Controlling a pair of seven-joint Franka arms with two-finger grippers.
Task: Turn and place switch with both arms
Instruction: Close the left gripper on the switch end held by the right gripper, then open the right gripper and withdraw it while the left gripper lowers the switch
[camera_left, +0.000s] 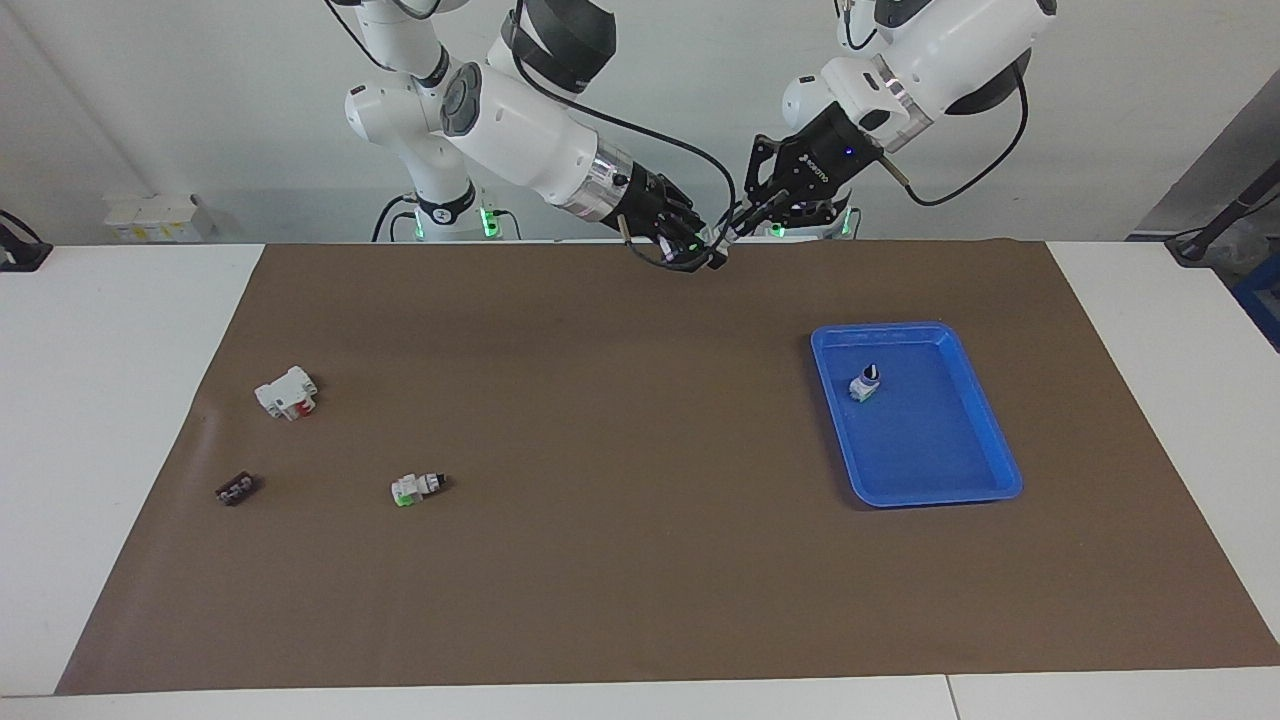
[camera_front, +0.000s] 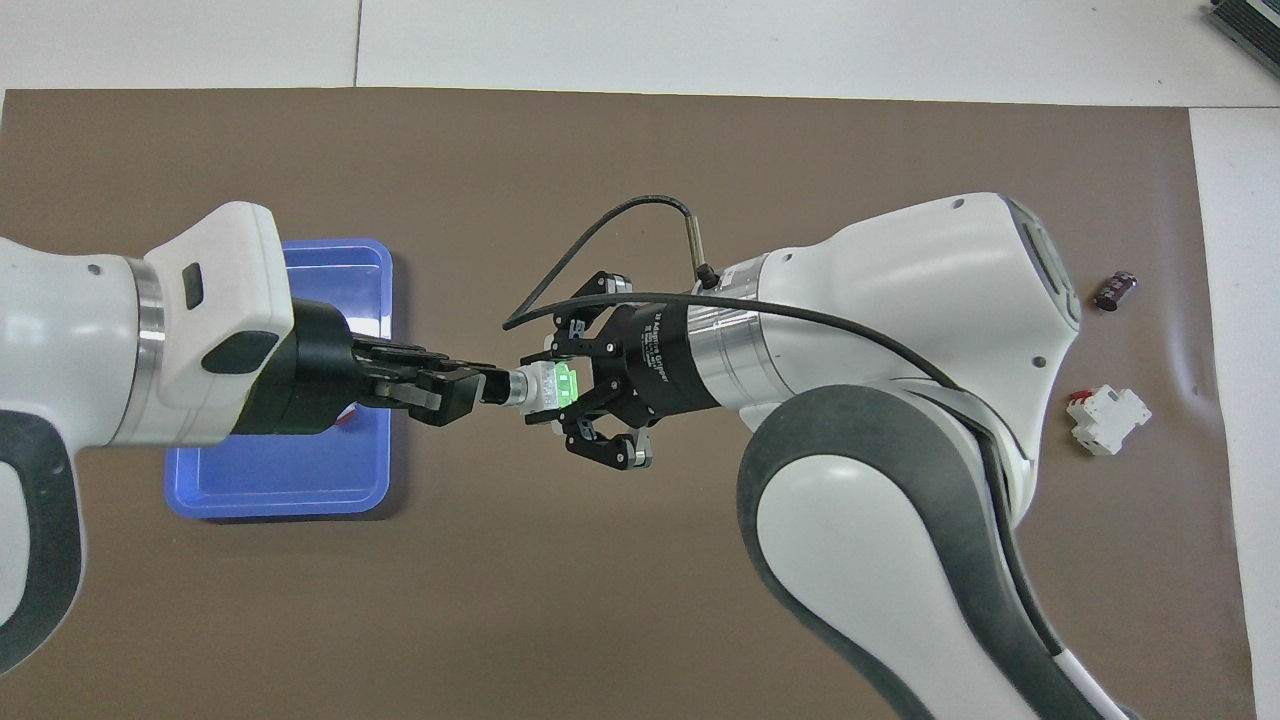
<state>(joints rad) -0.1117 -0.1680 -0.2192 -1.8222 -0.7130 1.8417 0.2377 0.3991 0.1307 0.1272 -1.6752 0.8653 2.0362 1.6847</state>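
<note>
Held up in the air between the two grippers is the switch (camera_front: 545, 386), at the middle of the overhead view and, in the facing view, at the top centre just above the robots' edge of the brown mat (camera_left: 640, 600). Its green part glows between the fingers of the right gripper (camera_front: 560, 388), which is clamped on the white body. The left gripper (camera_front: 470, 388) comes in from the left of the overhead frame and is closed narrowly on the black knob end, so both hold the same piece, tip to tip.

A second switch (camera_left: 866, 385) stands in the blue tray (camera_left: 985, 440) at the right of the facing view, knob upward, near the tray's end closer to the robots. A third switch (camera_left: 415, 488) lies on its side on the mat at lower left of that frame. Nearer to the robots than it, toward the right arm's end of the table, sits the white block with a red part (camera_left: 287, 392). The small dark strip (camera_left: 236, 489) lies at the far left of the frame, beside the third switch but well apart.
</note>
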